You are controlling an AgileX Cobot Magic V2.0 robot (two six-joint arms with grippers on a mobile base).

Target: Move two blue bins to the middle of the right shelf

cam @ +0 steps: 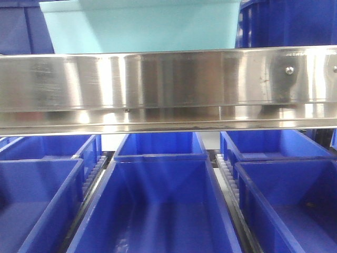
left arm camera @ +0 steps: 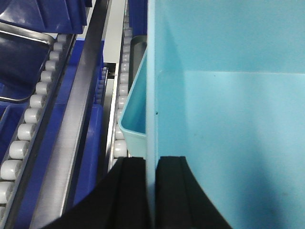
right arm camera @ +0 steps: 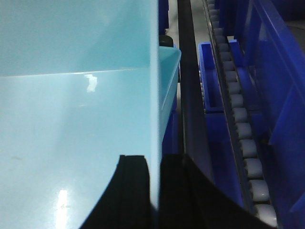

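A pale blue bin (cam: 139,26) sits at the top of the front view, just above the steel shelf rail. My left gripper (left arm camera: 151,160) is shut on the bin's left wall (left arm camera: 151,71), one black finger outside and one inside. My right gripper (right arm camera: 155,160) is shut on its right wall (right arm camera: 153,57) in the same way. A second pale blue rim (left arm camera: 132,119) (right arm camera: 169,71) shows just outside each held wall; I cannot tell whether it belongs to a nested second bin. Neither gripper shows in the front view.
A steel shelf rail (cam: 168,84) spans the front view. Below it stand open dark blue bins (cam: 158,200) (cam: 37,195) (cam: 289,195). More dark blue bins flank the pale one (cam: 21,26) (cam: 289,23). White roller tracks (left arm camera: 28,124) (right arm camera: 243,129) run beside the bin.
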